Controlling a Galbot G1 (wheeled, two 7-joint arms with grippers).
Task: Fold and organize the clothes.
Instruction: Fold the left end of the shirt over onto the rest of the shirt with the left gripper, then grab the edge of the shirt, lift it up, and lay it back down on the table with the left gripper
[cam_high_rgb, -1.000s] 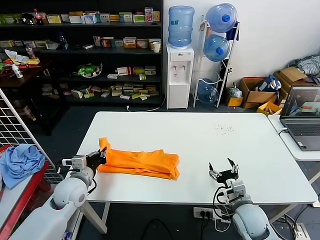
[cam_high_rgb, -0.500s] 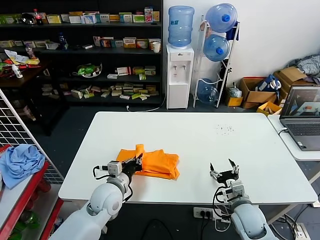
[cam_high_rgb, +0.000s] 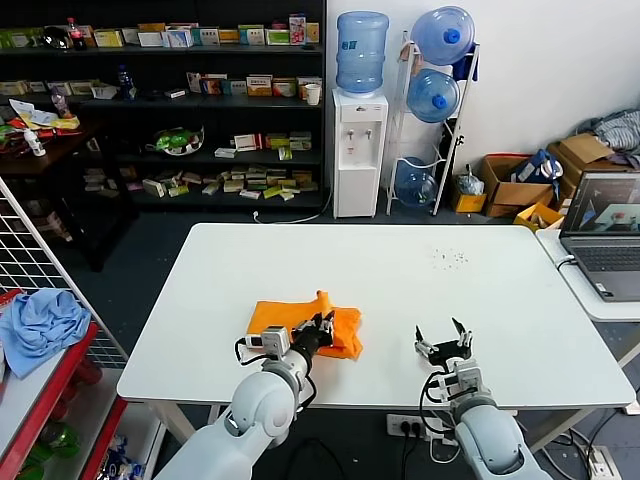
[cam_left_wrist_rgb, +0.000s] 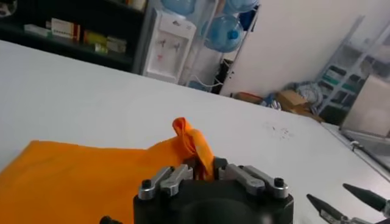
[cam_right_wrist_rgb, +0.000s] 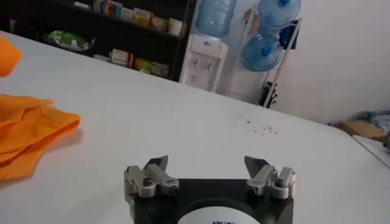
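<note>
One left pincer (cam_high_rgb: 322, 322) pinches the orange T-shirt (cam_high_rgb: 290, 318); right pincer (cam_high_rgb: 441, 345) spread wide.

The left claw (cam_high_rgb: 318, 328) hides part of the orange T-shirt (cam_high_rgb: 285, 317), whose lettering is unseen.

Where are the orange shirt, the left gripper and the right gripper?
orange shirt (cam_high_rgb: 275, 317), head view, flat folded part.
left gripper (cam_high_rgb: 319, 327), head view, between fingertips at the raised fold.
right gripper (cam_right_wrist_rgb: 206, 163), right wrist view, gap between open fingertips.
</note>
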